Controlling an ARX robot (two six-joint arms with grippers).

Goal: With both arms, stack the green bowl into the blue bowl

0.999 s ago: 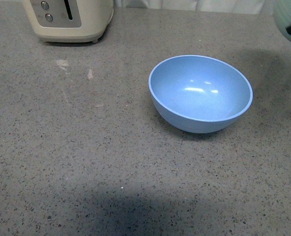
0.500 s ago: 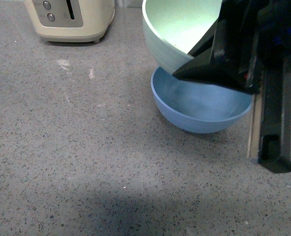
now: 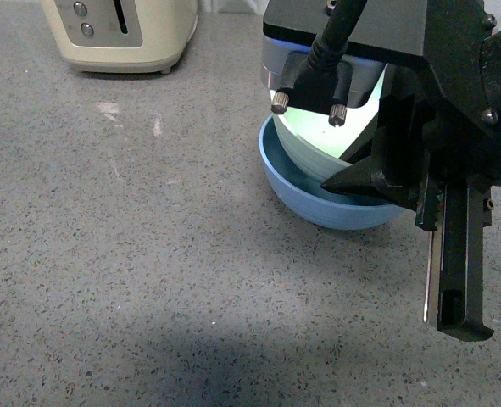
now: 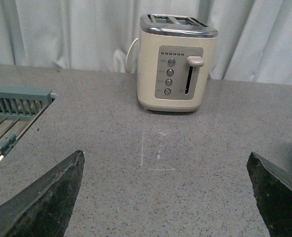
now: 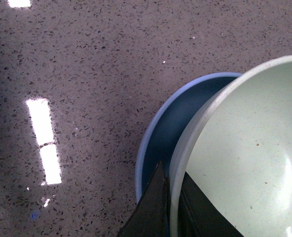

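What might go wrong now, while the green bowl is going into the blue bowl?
1. The green bowl sits tilted in the blue bowl, held by its rim only; if released now it may rock or settle crooked.
2. The right gripper pinches the rim just inside the blue bowl's wall, so withdrawing could drag or tip both bowls.

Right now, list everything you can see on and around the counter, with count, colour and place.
green bowl: one, pale mint green, tilted, lowered into the blue bowl, rim pinched by the right gripper.
blue bowl: one, light blue, on the counter, right of centre.
toaster: one, cream with a metal top, far left of the counter.
dish rack: one, teal, edge only, in the left wrist view.
curtain: white, behind the counter.
counter: grey speckled stone.
right gripper: black, shut on the green bowl's rim.
left gripper: dark, open, holding nothing.
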